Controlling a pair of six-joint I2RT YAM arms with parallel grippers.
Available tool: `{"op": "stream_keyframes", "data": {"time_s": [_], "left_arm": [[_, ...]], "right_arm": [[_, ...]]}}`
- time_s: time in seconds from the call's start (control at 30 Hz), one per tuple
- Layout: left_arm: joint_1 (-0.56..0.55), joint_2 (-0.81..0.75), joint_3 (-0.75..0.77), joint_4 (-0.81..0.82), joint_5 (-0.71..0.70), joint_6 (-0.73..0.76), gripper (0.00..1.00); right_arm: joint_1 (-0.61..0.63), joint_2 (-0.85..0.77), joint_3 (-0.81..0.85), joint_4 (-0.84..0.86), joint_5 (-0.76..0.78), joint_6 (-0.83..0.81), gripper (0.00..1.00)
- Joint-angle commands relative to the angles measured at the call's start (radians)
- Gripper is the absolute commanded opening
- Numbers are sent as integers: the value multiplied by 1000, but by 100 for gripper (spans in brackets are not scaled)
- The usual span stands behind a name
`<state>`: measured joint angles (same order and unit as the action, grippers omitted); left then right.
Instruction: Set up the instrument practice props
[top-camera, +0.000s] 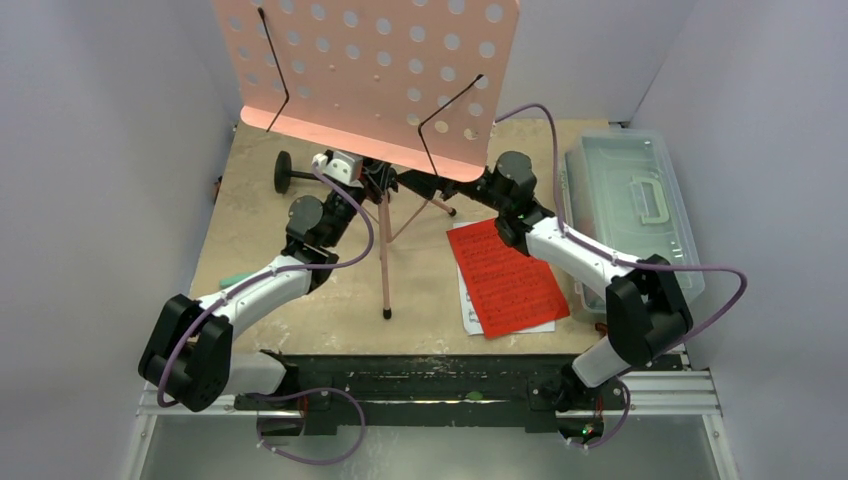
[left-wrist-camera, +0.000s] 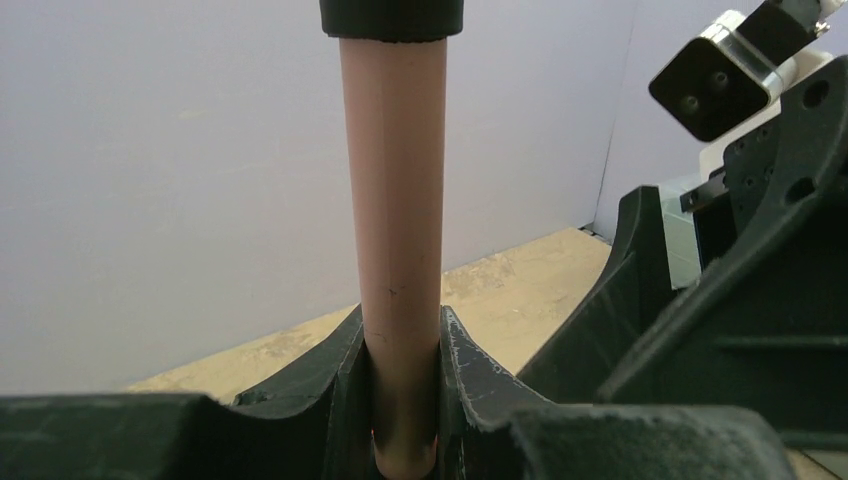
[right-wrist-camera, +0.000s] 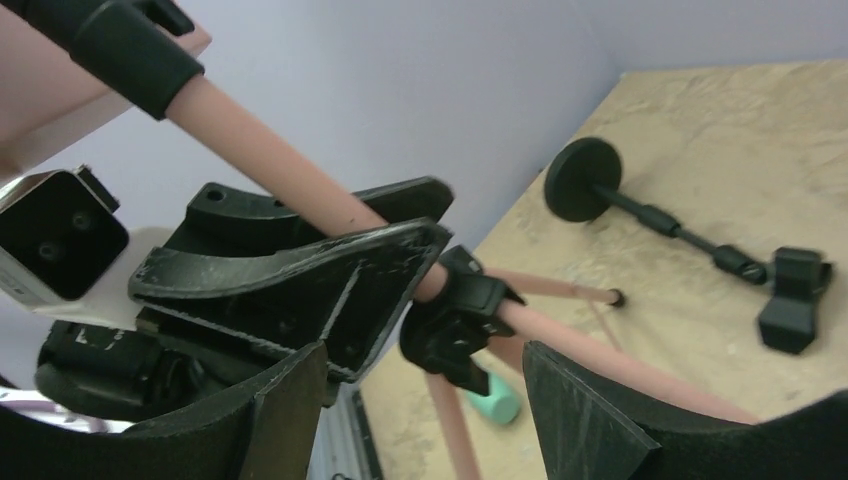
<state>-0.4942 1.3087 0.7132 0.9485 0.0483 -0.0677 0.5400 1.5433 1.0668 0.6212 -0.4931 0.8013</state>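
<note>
The pink perforated music stand (top-camera: 370, 70) stands upright on its tripod at the back centre. My left gripper (top-camera: 368, 180) is shut on its pink pole (left-wrist-camera: 392, 200), just below a black collar; the fingers (left-wrist-camera: 470, 365) press both sides. My right gripper (right-wrist-camera: 430, 400) is open next to the tripod's black hub (right-wrist-camera: 460, 320), with nothing held. The red sheet (top-camera: 505, 275) lies on a white page (top-camera: 468, 300) at centre right. The teal tube (top-camera: 238, 279) lies partly hidden by my left arm and also shows in the right wrist view (right-wrist-camera: 497, 403). The small black round-base stand (top-camera: 285, 172) lies on its side at the back left.
A clear plastic lidded box (top-camera: 630, 210) sits along the right edge. One tripod leg (top-camera: 385, 270) reaches toward the near edge in the middle. Grey walls close in the left, back and right sides.
</note>
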Motion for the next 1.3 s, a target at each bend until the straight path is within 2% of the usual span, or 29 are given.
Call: {"op": "stream_keyframes", "data": {"time_s": [0.0,0.1,0.2,0.23,0.43,0.6,0.7,0.73,0.8,0.87,0.97,1.13,1.27], "left_arm": [[-3,-16,35,-49,15,5,0],[-3,-14,43,-59,19,-3,0],[-3,-13,46,-63,29,-16,0],[-3,-12,46,-64,30,-18,0],[-3,-14,51,-70,35,-21,0],[-3,-15,52,-71,42,-35,0],[-3,-11,52,-71,44,-39,0],[-3,-9,54,-72,42,-41,0],[-2,-11,59,-82,46,-36,0],[-3,-13,57,-82,42,-34,0],[-3,-15,61,-89,43,-34,0],[-3,-15,59,-90,42,-37,0],[-3,-15,68,-106,51,-31,0]], "right_arm": [[38,13,0,29,0,122,74],[39,35,-10,72,2,180,70],[39,62,-1,67,11,228,51],[39,69,5,53,7,238,48],[39,124,20,79,-20,308,39],[31,169,-30,184,-18,496,26],[29,209,-68,269,-25,673,16],[29,229,-90,361,-21,761,14],[31,280,-141,525,-9,968,14],[42,344,-194,759,32,1192,17],[53,393,-241,936,107,1334,25],[53,340,-310,889,161,1264,39],[44,312,-311,825,124,1050,47]]}}
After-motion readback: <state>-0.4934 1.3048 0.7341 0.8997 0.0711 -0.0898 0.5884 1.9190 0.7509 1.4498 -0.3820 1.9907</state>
